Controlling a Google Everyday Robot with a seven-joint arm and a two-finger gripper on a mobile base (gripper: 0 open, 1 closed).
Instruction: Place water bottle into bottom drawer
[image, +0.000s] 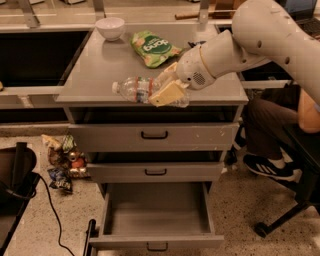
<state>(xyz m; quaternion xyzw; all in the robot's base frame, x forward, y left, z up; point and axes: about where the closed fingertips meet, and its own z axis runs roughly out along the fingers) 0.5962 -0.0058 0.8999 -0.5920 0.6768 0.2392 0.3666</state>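
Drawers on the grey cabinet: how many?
3, stacked: top drawer, middle drawer, and bottom drawer pulled wide open. The pincer grips the water bottle above the front edge of the cabinet top. None seem hidden.

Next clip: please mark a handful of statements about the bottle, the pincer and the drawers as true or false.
1. The bottom drawer is pulled open. True.
2. The water bottle lies inside that drawer. False: the pincer grips it, lying sideways, at the front edge of the cabinet top.
3. The green snack bag lies on the cabinet top, behind the pincer. True.
4. The white bowl stands at the cabinet top's front edge. False: it stands at a back corner, clear of the bag.
5. The pincer hangs down inside the open drawer. False: it is up at cabinet-top height.
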